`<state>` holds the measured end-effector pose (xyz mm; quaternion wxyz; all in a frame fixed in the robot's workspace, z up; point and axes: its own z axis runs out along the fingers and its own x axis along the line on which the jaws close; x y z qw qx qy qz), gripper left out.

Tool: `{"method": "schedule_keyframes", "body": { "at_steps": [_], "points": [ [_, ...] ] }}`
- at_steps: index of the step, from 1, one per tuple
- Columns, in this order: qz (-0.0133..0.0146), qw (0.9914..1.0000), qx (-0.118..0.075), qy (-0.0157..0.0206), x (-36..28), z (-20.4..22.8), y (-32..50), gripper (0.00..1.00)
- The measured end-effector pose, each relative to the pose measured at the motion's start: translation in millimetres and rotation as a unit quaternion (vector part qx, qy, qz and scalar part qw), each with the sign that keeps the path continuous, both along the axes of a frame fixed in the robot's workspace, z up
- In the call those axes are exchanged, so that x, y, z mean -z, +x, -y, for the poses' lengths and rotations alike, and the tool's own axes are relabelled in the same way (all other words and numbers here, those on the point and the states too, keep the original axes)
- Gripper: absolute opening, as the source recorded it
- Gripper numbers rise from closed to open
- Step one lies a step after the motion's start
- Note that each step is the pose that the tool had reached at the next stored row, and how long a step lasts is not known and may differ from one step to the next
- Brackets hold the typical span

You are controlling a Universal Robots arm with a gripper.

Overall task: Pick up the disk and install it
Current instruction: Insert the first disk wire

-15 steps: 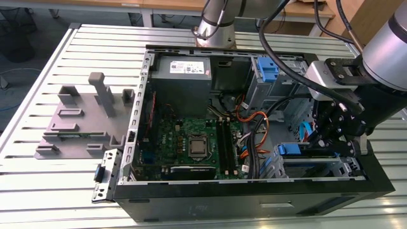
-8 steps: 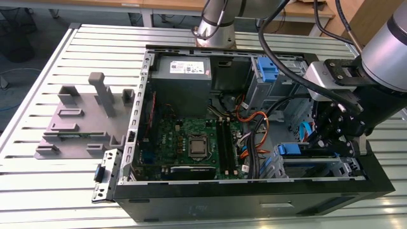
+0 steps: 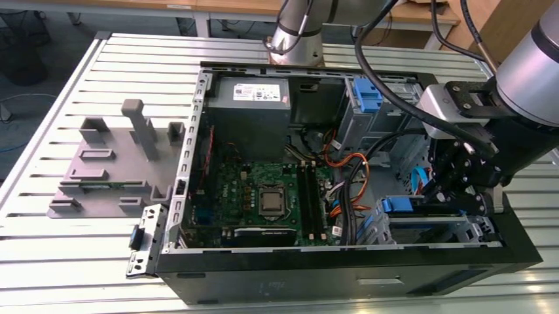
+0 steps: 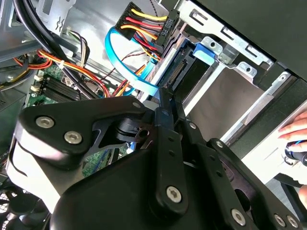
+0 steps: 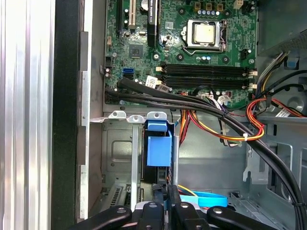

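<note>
The disk [image 5: 156, 173] stands on edge in the drive cage [image 5: 117, 148] at the front corner of the open computer case [image 3: 349, 275]. Its blue carrier bracket [image 5: 159, 146] shows at the end towards the motherboard. In the exterior view the disk [image 3: 426, 216] lies low in the cage at the right. My gripper [image 5: 165, 189] hangs right over the disk's edge, shut, fingers pressed together. In the second wrist view the gripper [image 4: 165, 98] has its tips at the disk's connector end [image 4: 180, 72]. I cannot tell whether they touch it.
A green motherboard [image 3: 262, 190] fills the case floor, with a grey power supply [image 3: 251, 95] at the back. Black and orange cables [image 5: 201, 105] and a blue flat cable [image 4: 120, 62] run close by the cage. A grey fixture [image 3: 114, 163] stands on the slatted table. A hand [image 4: 295, 127] shows beyond the case.
</note>
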<state>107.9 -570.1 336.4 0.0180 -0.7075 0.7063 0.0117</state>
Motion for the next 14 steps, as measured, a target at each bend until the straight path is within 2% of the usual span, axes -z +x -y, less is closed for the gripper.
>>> {"method": "schedule_keyframes", "body": {
  "at_steps": [9,14],
  "points": [
    [0.0,1.0,0.0,0.0,0.6,0.0,0.0,0.16],
    [0.0,1.0,0.0,0.0001,-1.8,0.0,0.0,0.16]
  ]
}}
